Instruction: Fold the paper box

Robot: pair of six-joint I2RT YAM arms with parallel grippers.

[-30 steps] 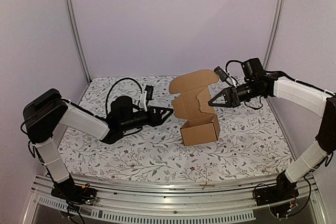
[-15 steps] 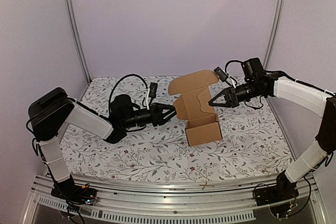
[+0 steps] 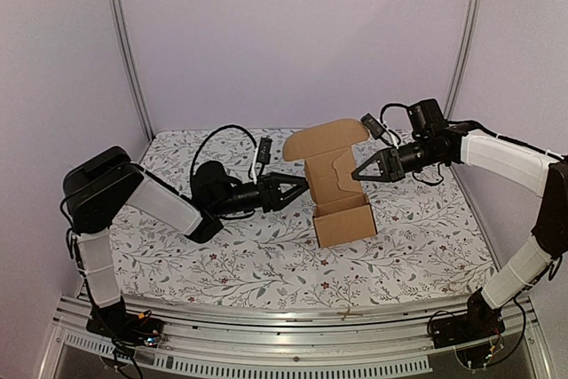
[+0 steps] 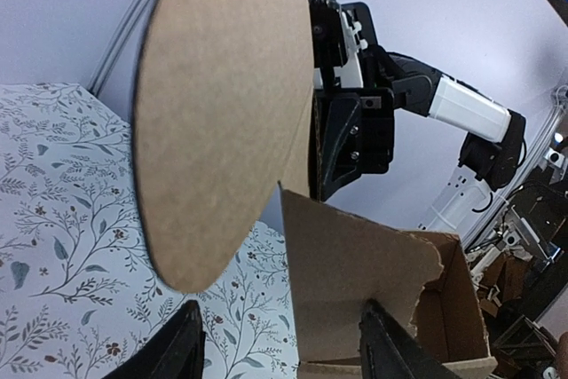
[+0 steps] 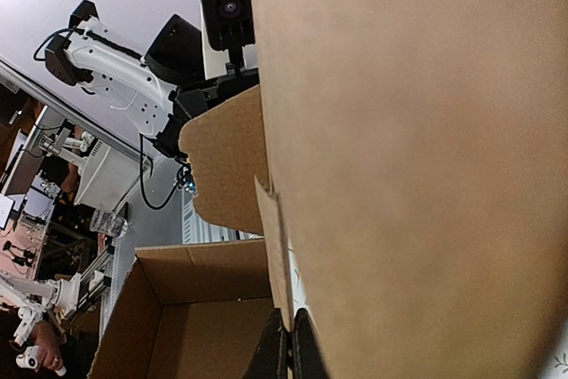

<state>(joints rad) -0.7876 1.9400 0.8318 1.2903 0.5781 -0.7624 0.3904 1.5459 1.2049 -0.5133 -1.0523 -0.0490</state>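
Observation:
The paper box (image 3: 344, 219) stands on the floral cloth with its brown lid (image 3: 324, 141) raised upright behind it. My left gripper (image 3: 300, 185) is open, level with the box's left side. In the left wrist view a side flap (image 4: 355, 264) rises between its open fingertips (image 4: 188, 345), and the rounded lid flap (image 4: 222, 113) hangs above. My right gripper (image 3: 357, 172) reaches in from the right and is shut on a thin flap edge (image 5: 277, 246) of the lid. The open carton (image 5: 195, 317) lies below it.
A floral cloth (image 3: 266, 255) covers the table. Metal posts (image 3: 124, 42) stand at the back corners, with purple walls behind. A metal rail (image 3: 293, 326) runs along the near edge. The right arm's black wrist (image 4: 355, 122) sits just to the right of the lid.
My left gripper has advanced to the right, up to the box's left side, and its jaws have spread slightly. The box has shifted a little right. The right gripper has held still.

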